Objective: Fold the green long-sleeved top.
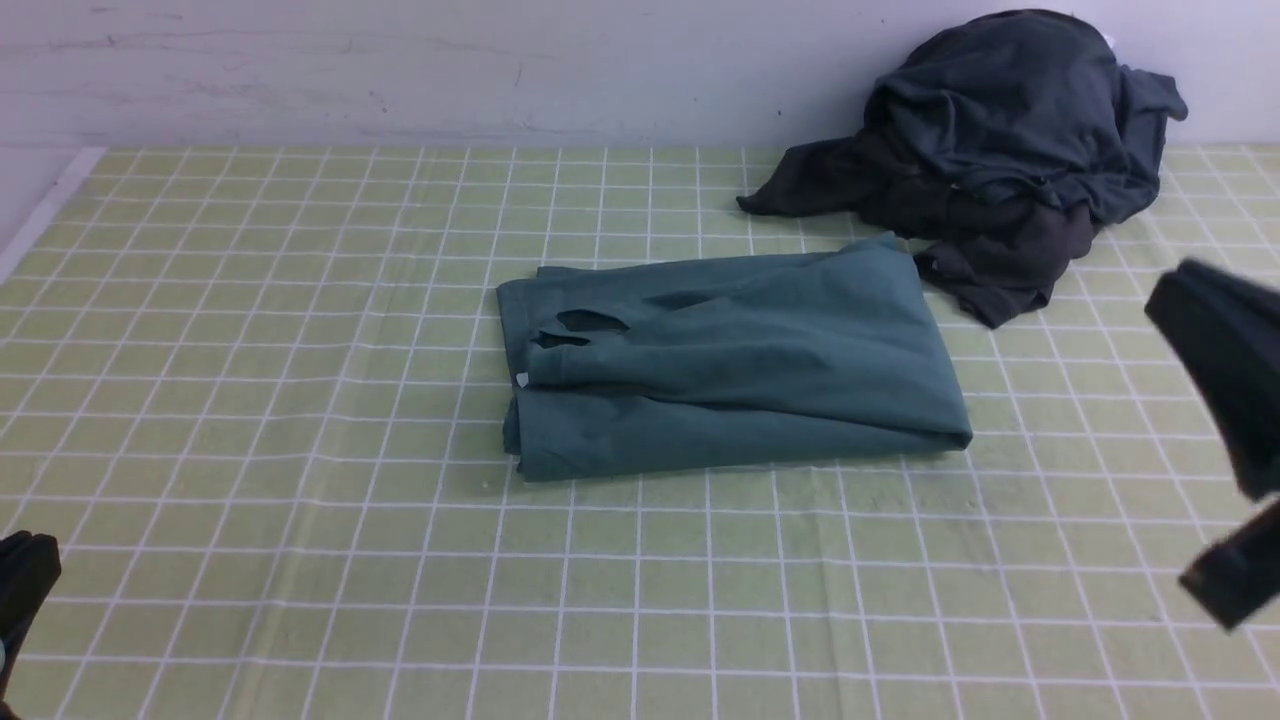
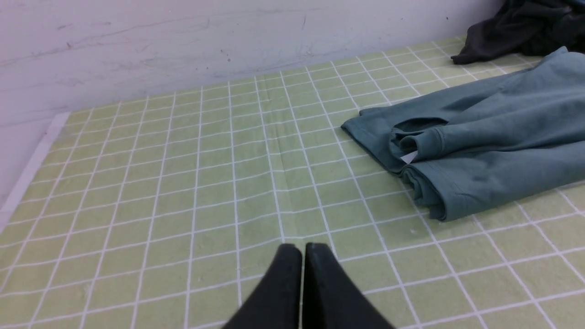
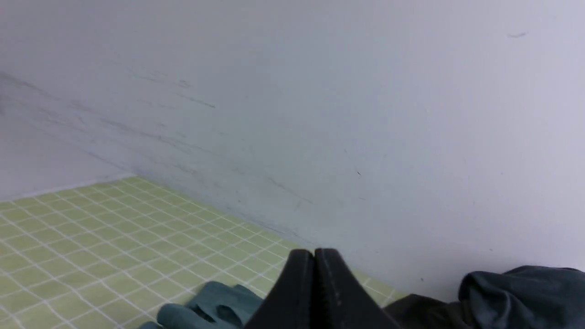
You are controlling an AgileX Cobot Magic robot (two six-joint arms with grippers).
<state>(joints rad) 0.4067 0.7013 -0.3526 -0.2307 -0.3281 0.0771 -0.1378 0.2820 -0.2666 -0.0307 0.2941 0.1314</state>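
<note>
The green long-sleeved top (image 1: 730,360) lies in a folded rectangular bundle at the middle of the checked cloth, a small white tag at its left end. The left wrist view shows its left end with a rolled cuff (image 2: 480,155). My left gripper (image 2: 301,249) is shut and empty, well above the cloth at the near left, apart from the top. Only a dark bit of that gripper (image 1: 25,585) shows in the front view. My right gripper (image 3: 314,254) is shut and empty, raised at the right. A corner of the top (image 3: 205,306) shows below it.
A dark charcoal clothes heap (image 1: 1000,150) sits at the back right against the white wall (image 1: 400,70), close behind the top's far right corner. The green checked cloth (image 1: 250,400) covers the table, whose left edge (image 1: 40,220) shows at the far left.
</note>
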